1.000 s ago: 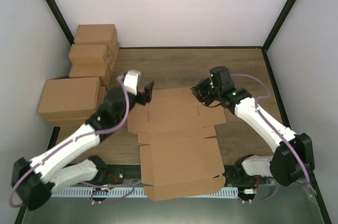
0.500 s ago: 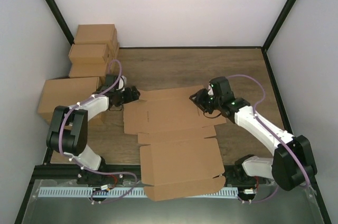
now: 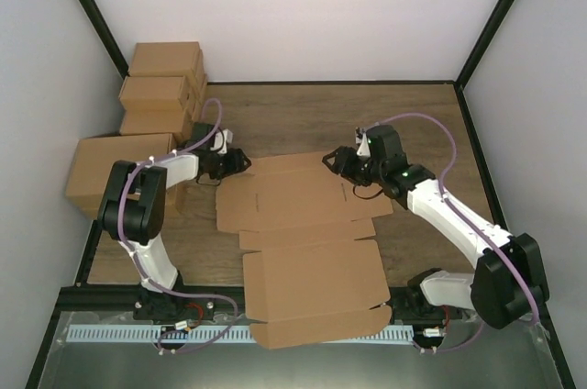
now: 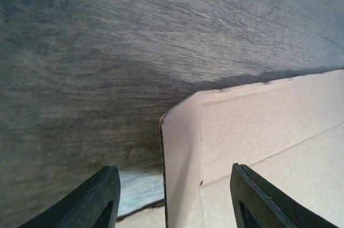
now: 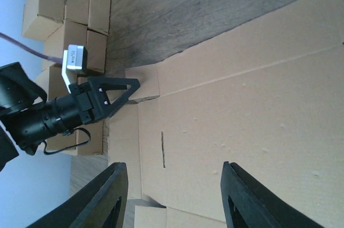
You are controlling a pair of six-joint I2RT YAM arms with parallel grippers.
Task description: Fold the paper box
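Upper left of the top view: carton stack point(image 3: 158, 100); just right of it the left claw point(image 3: 240, 161) has its jaws apart, straddling the upturned corner flap point(image 4: 180, 152) of the paper box point(image 3: 312, 251) without pinching it (gap on both sides in the wrist view). The paper box lies mostly flat on the tabletop point(image 3: 404, 114), centre to lower centre of frame, its bottom end between the arm bases. Right claw point(image 3: 334, 161) is over the box's upper edge, right of centre, jaws apart, nothing between them.
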